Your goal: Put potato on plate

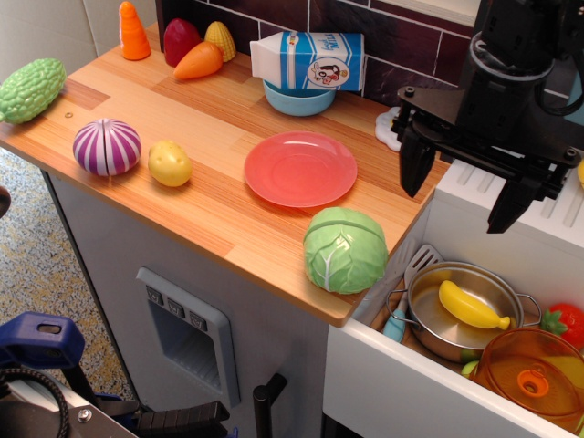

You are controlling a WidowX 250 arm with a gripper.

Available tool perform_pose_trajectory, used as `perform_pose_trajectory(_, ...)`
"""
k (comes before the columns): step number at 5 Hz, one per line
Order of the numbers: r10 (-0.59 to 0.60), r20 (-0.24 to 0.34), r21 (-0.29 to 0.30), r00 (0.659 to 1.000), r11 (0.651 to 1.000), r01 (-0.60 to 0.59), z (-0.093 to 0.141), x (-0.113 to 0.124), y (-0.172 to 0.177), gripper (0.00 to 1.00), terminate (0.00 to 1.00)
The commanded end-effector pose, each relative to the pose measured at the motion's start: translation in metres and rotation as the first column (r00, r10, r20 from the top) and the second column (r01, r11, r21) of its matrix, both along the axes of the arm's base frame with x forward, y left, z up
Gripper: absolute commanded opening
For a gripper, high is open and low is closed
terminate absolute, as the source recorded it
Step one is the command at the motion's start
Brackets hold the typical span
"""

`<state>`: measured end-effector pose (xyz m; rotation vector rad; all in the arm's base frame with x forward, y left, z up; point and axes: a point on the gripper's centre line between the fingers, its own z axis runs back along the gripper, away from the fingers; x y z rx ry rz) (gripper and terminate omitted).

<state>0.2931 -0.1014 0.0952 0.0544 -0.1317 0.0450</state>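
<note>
Wood-grain countertop [228, 205] carries most of what we see. Above its right end hangs our black gripper [461, 187], fingers spread and empty. The flat round red-pink plastic plate [300, 168] lies mid-counter; the small pale-yellow oval plastic potato [170, 163] sits well left of it, beside the purple-and-white striped onion [107, 146].

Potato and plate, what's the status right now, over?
Black gripper open, empty, beyond plate. Pale-yellow plastic potato on wooden counter beside striped purple onion. Round red-pink plate bare. Path unobstructed.
</note>
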Motion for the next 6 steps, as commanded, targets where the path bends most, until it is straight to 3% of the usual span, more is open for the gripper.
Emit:
perform_pose_trajectory(1, 0.000, 0.000, 0.000, 1.000, 1.000, 0.000, 0.000, 0.000, 0.000, 1.00, 0.00)
perform_pose_trajectory(3, -0.090, 0.009, 0.126, 0.996, 0.988, 0.088, -0.004, -0.007, 0.098, 1.00, 0.00)
perform_pose_trajectory(4, -0.114, -0.044, 0.148, 0.992, 0.982, 0.119, 0.008, -0.001, 0.148, 1.00, 0.00)
perform_pose_trajectory(5, -0.094, -0.041, 0.192, 0.995, 0.976, 0.100, 0.007, -0.006, 0.193, 1.00, 0.00)
perform_pose_trajectory(6, -0.045, -0.039, 0.160, 0.998, 0.986, 0.051, -0.002, -0.005, 0.218, 1.00, 0.00)
